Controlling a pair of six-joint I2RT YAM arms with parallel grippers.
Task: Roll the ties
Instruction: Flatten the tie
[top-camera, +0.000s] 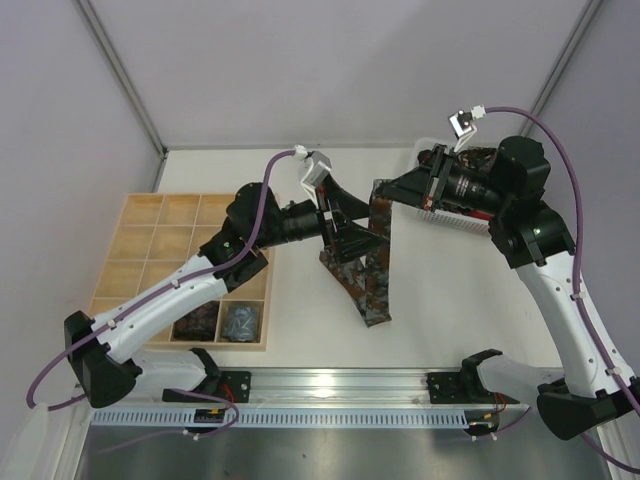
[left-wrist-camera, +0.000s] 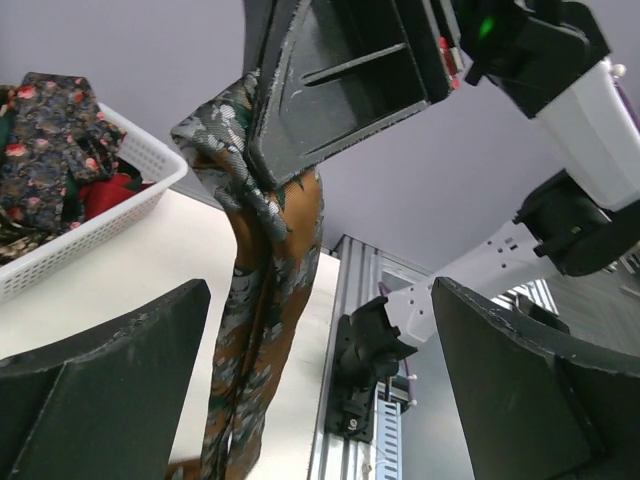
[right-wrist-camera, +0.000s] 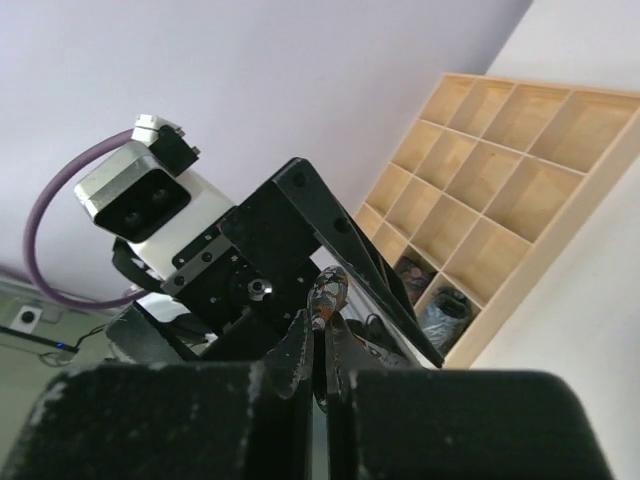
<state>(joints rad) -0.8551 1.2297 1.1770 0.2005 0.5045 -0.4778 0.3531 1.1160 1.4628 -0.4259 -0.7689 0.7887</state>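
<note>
Seen from above, my right gripper (top-camera: 397, 190) reaches in from the right and clamps the top of a brown patterned tie (top-camera: 379, 262). The tie drops to the white table (top-camera: 460, 300), where its lower length appears to fold back toward my left gripper (top-camera: 348, 218) in a V, though height is hard to judge from overhead. My left wrist camera supplies what the top view lacks: the left gripper (left-wrist-camera: 320, 290) stands wide open, its dark fingers (left-wrist-camera: 110, 380) well apart. The tie (left-wrist-camera: 268, 300) hangs in the gap close to one finger, brown with grey-green figuring, bunched where the right gripper's black finger pinches it. My right wrist camera shows the grip itself: the right gripper (right-wrist-camera: 320, 335) is closed tight, with only a sliver of the tie (right-wrist-camera: 327, 288) poking out between its fingers. The white mesh basket (top-camera: 455, 222), largely hidden under my right arm from above, is plain in the left wrist view (left-wrist-camera: 100, 225), where it holds a heap of loose ties (left-wrist-camera: 50, 130), dark with red flowers. The pale wooden grid tray (top-camera: 160, 240) at the left holds a dark reddish coil (top-camera: 197, 320) and a grey-blue coil (top-camera: 241, 320), side by side in the two right-hand compartments of its near row. The right wrist view catches the tray (right-wrist-camera: 520, 170) from low down, with the dark reddish coil (right-wrist-camera: 413, 275) and the grey-blue coil (right-wrist-camera: 447, 310) in adjoining cells.
</note>
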